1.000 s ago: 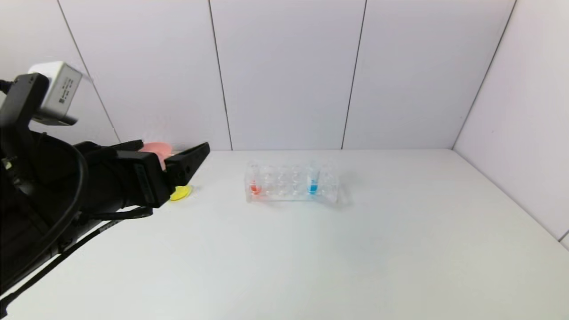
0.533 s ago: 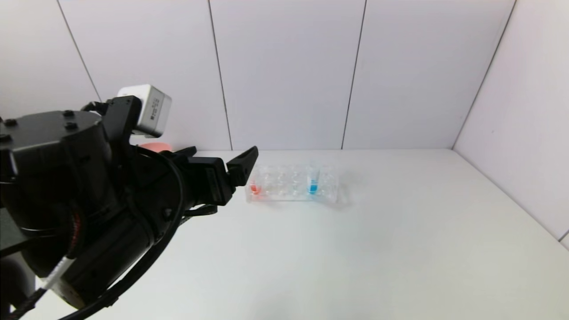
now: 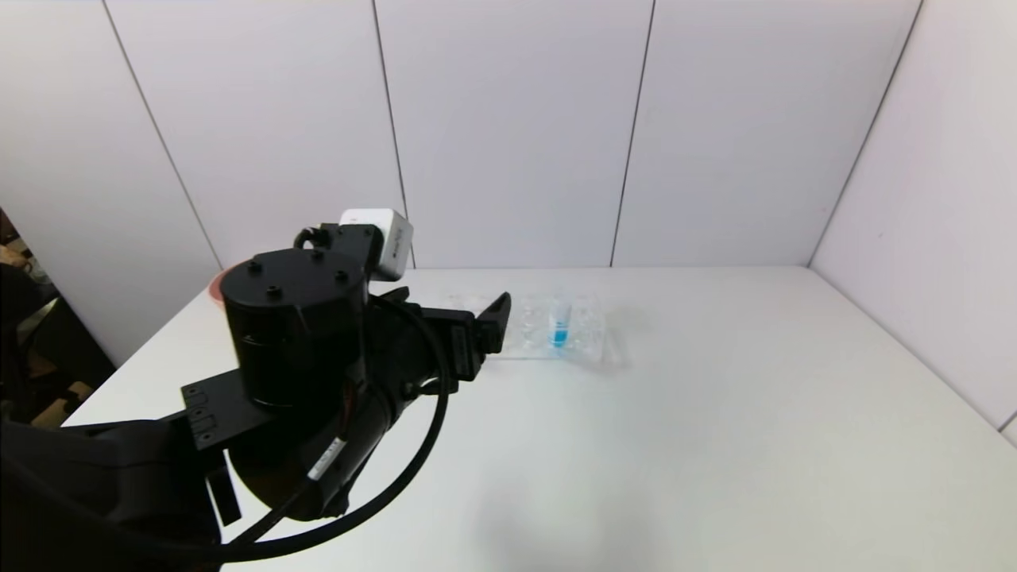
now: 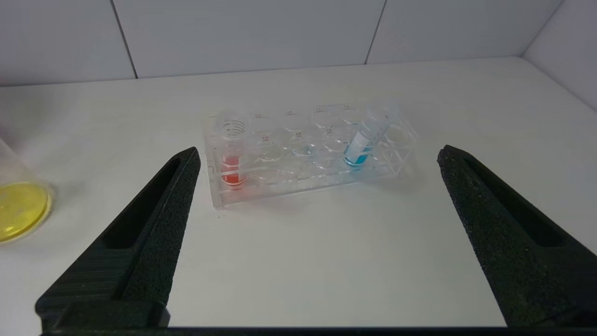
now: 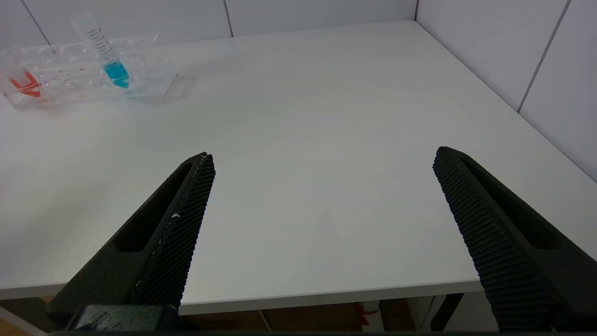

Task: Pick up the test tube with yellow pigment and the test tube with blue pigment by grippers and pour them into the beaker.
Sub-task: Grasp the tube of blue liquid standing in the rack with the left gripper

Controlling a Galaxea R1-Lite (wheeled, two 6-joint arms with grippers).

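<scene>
In the head view, one left gripper (image 3: 496, 318) is seen above the white table (image 3: 715, 413), its fingers spread and nothing held between them; just beyond its tip one clear tube rack (image 3: 568, 334) is seen, with one test tube with blue pigment (image 3: 559, 327) standing in it. The rack's near end is hidden by the gripper. Compared with the earlier head frames, the left arm has swung from the table's left edge toward the rack, so that the red tube and the yellow beaker seen then are now covered by it. In the left wrist view, the two fingers (image 4: 154, 224) are seen wide apart and empty, with the rack ahead of them and between their tips; two tubes are counted in it, one red-filled tube (image 4: 232, 156) upright at one end and the blue one tilted near the other. One beaker (image 4: 18, 200), holding yellow liquid, is seen outside the finger nearer the red tube. In the right wrist view, the right gripper (image 5: 322, 158) is seen wide open and empty near the table's front edge, well apart from the rack.
</scene>
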